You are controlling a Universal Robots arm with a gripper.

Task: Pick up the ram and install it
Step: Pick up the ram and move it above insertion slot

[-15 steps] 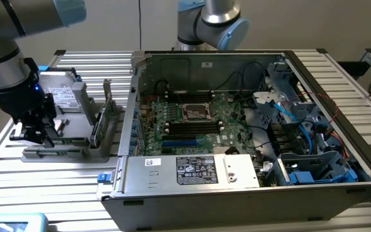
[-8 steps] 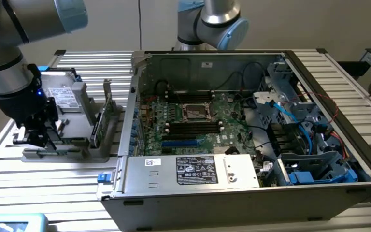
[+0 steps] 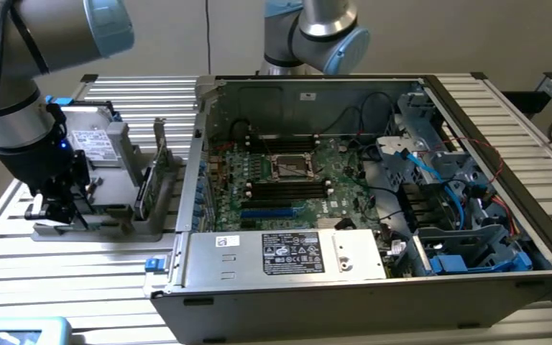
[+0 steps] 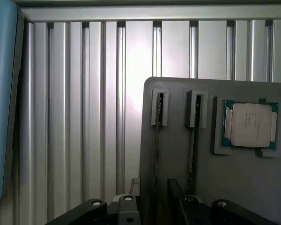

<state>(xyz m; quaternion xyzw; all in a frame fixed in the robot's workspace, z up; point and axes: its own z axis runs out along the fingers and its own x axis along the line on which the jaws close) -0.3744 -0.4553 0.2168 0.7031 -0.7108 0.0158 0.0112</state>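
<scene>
**Position of arm.** The arm (image 3: 26, 86) stands at the exterior view's left, beside the open computer case (image 3: 506, 144). Its gripper (image 3: 60, 207) is lowered onto a grey holder (image 3: 127, 215). The holder sits on the slatted metal table (image 3: 84, 287), just beside the case wall.

**Holder, wrist view.** The holder (image 4: 178, 159) has two narrow slots side by side and one square recess. A thin stick stands on edge in each slot. The ram (image 4: 157, 140) is the stick farther from the processor (image 4: 250, 125). The second stick (image 4: 193, 145) stands between the ram and the processor. The processor lies flat in its recess. Bare table slats (image 4: 84, 117) show beyond the holder's edge.

**Gripper.** The gripper (image 4: 153, 183) has its jaws parted, with one finger (image 4: 174, 190) on each side of the ram and the stick running through the gap. The gap looks wider than the stick. That area is in shadow, so whether either pad touches the ram cannot be confirmed. The ram is seated in its slot and has not been lifted.

**Case.** The case lies on its side with the open face up. The motherboard (image 3: 286, 180) is exposed, with long black slots on either side of a central socket. A power supply box (image 3: 286, 251) with a white label occupies the near edge. Blue and black cables (image 3: 430, 165) crowd the end at the exterior view's right.
</scene>
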